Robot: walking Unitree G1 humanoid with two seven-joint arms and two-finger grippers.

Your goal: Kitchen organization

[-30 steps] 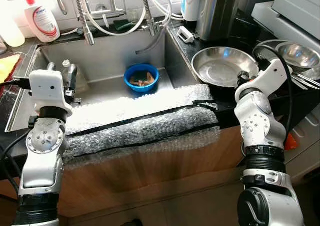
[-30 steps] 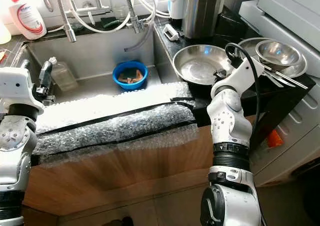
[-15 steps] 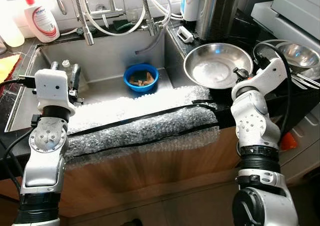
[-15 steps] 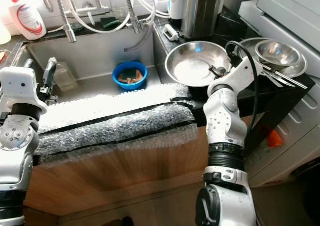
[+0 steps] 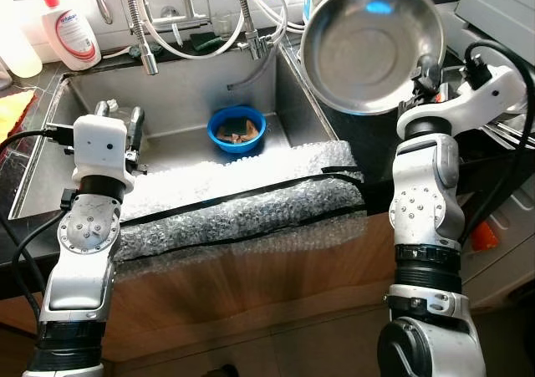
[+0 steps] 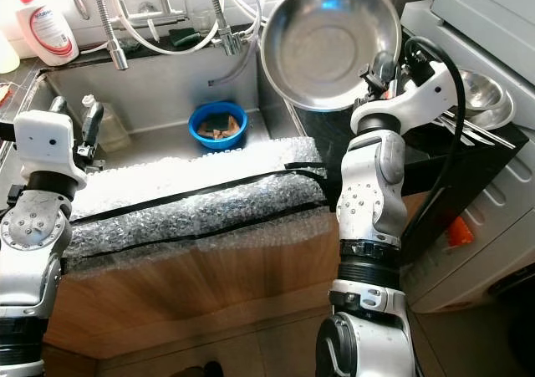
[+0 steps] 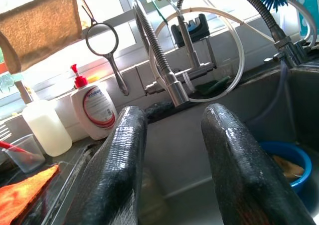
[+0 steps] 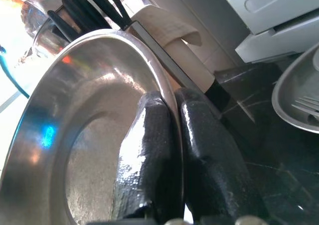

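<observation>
I have the right gripper [image 8: 172, 135] pinched on the rim of the large steel bowl [image 5: 372, 43], one finger inside and one outside, and the bowl hangs tipped on edge in the air above the dark counter [image 5: 359, 147] just right of the sink [image 5: 180, 101], its hollow facing me. My left gripper [image 7: 172, 160] hovers over the left end of the sink with its fingers spread wide and nothing between them, pointing toward the taps [image 7: 164, 65]. In the sink sits a blue bowl [image 5: 236, 129] holding what look like sponges, and bubble wrap [image 5: 242, 201] pads the counter's front edge. I judge this as the carry step: bowl lifted, not yet put anywhere. Next I'd need to choose a place, perhaps the sink or the stack of steel dishes [image 6: 481, 93] at the right end, and keep the thin rim from slipping as I swing it
</observation>
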